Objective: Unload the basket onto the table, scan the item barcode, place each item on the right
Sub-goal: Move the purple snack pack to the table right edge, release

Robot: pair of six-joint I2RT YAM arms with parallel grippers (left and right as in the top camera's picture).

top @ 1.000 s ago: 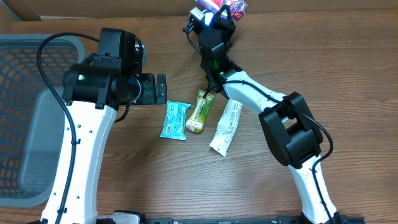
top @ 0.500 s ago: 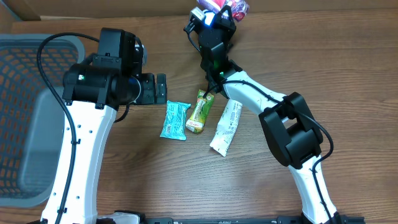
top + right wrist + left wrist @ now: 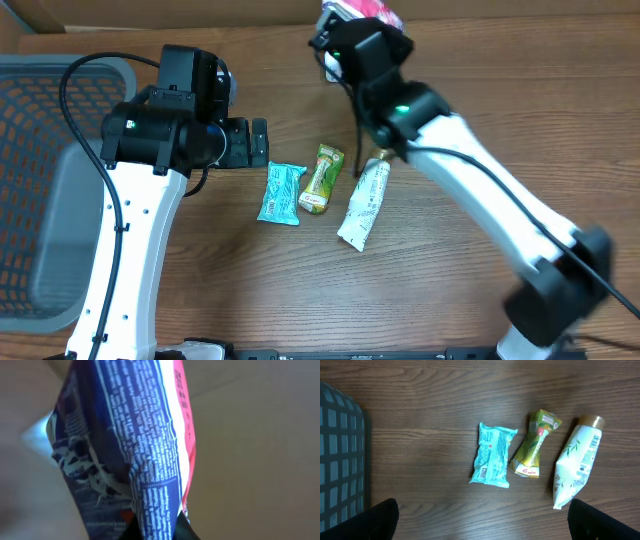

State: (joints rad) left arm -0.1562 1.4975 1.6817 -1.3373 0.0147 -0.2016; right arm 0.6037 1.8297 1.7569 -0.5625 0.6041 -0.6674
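Overhead, a brown wood-grain table [image 3: 500, 120] fills the picture, with a tan band [image 3: 150, 12] along its edge at 12 o'clock. A grey mesh basket [image 3: 40, 110] sits at 9 o'clock, partly under the left arm.

The right gripper [image 3: 352, 22] reaches to 12 o'clock and is clamped on a packet [image 3: 150, 450]. From above the packet is red and pink at the frame's edge. In the right wrist view it stands upright, dark blue with fine white print and a red side, and its barcode cannot be made out. Behind it there is blurred beige, and a blurred white-blue thing at the left.

The left gripper [image 3: 247, 142] hangs above the table at about 10 o'clock from centre, its jaws wide apart and nothing between them. In the left wrist view its fingertips [image 3: 380, 520] show only at the lower corners.

Three things lie flat near the centre, side by side and apart. A teal pack [image 3: 492, 454] is at 9 o'clock of the row, a green pack [image 3: 535, 445] is in the middle, and a white pouch [image 3: 577, 460] with a gold cap is at 3 o'clock.
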